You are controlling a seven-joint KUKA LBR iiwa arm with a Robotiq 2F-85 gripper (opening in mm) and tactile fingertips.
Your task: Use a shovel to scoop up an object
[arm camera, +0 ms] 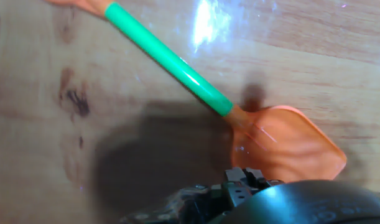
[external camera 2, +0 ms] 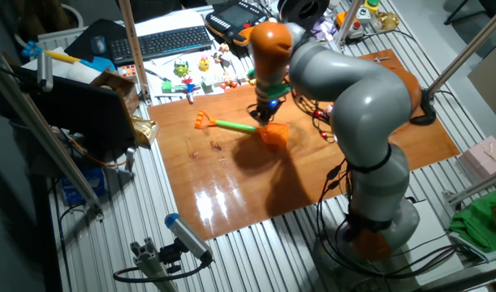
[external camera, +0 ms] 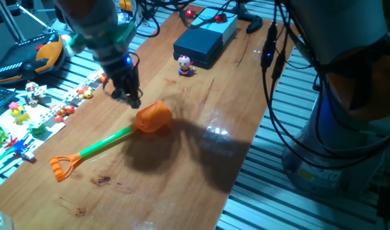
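Wood makes up the largest thing here, one long glossy table (external camera: 182, 166) with a warm grain, a few dark stains and bright glare patches. One grey and orange arm (external camera 2: 345, 89) with smooth rounded joints bends over it. Beyond the pincer sits one dark blue box (external camera: 199, 43), flat-topped with square corners, against the far part of the tabletop.

One plastic shovel (external camera: 112, 142) lies flat on the wood just below the pincer (external camera: 127, 96): a rounded orange blade nearest the fingertips, a thin straight green shaft running away from them, and an orange D-shaped loop at the far end. One tiny figurine (external camera: 184, 65), pink-purple on top with a pale face, stands well apart from the pincer, on the far side of it, near the blue box.

The pincer's dark fingers are pressed together; in the hand view only a blurred dark block shows at the bottom edge, with the blade right above it.

Bare wood lies open on the side of the shovel away from the pincer, out to the table's long edge, and between blade and figurine. Rows of small colourful toys (external camera: 67, 105) crowd the opposite edge beside the pincer.
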